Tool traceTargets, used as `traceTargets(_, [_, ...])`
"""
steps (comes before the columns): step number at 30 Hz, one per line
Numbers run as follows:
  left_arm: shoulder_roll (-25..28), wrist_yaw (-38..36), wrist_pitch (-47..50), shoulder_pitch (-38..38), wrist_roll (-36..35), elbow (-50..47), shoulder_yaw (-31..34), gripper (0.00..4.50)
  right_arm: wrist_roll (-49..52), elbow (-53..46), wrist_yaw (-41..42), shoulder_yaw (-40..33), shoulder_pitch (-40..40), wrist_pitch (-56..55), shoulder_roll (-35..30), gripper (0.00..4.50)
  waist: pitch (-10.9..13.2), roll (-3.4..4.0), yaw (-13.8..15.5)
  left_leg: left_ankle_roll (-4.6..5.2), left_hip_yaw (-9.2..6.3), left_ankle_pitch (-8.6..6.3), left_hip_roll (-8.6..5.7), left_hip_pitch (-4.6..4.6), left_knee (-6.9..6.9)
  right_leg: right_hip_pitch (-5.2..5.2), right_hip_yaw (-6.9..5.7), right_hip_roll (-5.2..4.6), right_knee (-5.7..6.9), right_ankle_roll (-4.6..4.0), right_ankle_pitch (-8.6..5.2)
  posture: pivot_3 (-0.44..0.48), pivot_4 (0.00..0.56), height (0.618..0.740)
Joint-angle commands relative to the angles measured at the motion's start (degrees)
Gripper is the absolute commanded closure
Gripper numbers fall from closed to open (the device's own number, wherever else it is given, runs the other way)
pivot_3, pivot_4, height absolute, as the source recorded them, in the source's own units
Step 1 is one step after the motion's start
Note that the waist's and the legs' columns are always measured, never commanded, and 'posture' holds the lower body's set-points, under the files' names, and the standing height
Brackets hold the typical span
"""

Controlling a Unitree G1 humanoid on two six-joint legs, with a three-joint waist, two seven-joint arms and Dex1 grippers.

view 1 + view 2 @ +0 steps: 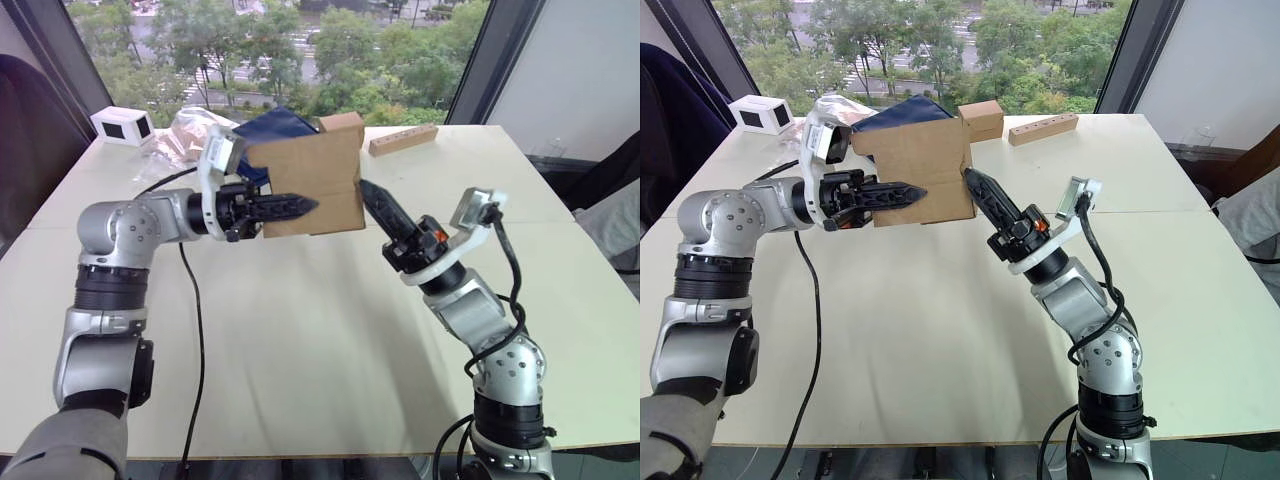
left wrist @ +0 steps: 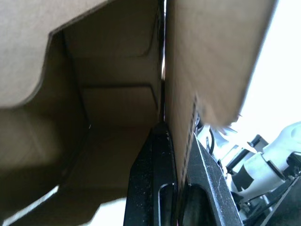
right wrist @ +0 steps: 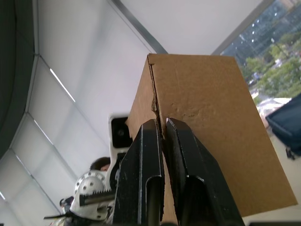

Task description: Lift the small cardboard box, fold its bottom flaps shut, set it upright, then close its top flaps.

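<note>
Two black-fingered grippers are meeting the small plain brown corrugated cardboard box in mid-air. The left gripper is clamping one matte wall. The right gripper, fingers nearly together, is touching a creased edge.

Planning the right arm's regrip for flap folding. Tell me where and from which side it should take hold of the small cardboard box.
Grip the free wall edge on the robot's right side, coming in from the right. The small cardboard box hangs above the table, its left wall pinched by the left gripper; the right gripper already touches the right-side corner seam.
</note>
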Motion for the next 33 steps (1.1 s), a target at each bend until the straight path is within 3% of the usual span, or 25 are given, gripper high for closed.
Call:
traceTargets(1, [0.77, -1.06, -0.53, -2.47, -0.46, -0.25, 0.75, 4.50, 3.20, -2.68, 0.34, -1.22, 0.02, 0.16, -1.05, 4.22, 0.00, 0.00, -0.01, 0.00, 0.00, 0.00, 0.00, 0.00, 0.00, 0.00, 0.00, 0.00, 0.00, 0.00, 0.00, 0.000, 0.150, 0.740])
traceTargets(13, [2.47, -2.74, 0.26, -2.42, -1.30, -0.72, 1.34, 4.50, 10.90, -2.74, 0.00, -9.38, 1.10, -0.83, -8.05, 4.38, 0.00, 0.00, 0.05, 0.01, 0.00, 0.00, 0.00, 0.00, 0.00, 0.02, 0.00, 0.00, -0.02, 0.00, 0.00, 0.000, 0.150, 0.740])
traceTargets(20, [1.80, -3.40, 0.23, -2.70, -1.12, -1.28, 0.22, 4.50, 3.16, -1.57, 1.11, -4.68, -0.87, 0.18, -10.77, 4.38, 0.00, 0.00, -0.02, 0.01, 0.01, 0.00, 0.00, 0.00, -0.01, 0.01, 0.00, 0.01, -0.02, 0.00, 0.00, 0.000, 0.150, 0.740])
traceTargets(33, [1.14, -6.38, -3.12, -4.18, 3.93, 1.26, -5.10, 4.50, -6.04, -1.55, 3.95, 5.65, -2.65, 0.93, -6.79, 4.38, 0.00, 0.00, 0.08, 0.01, 0.00, 0.00, -0.01, -0.01, -0.01, 0.00, 0.00, 0.01, -0.02, 0.00, 0.00, 0.000, 0.150, 0.740])
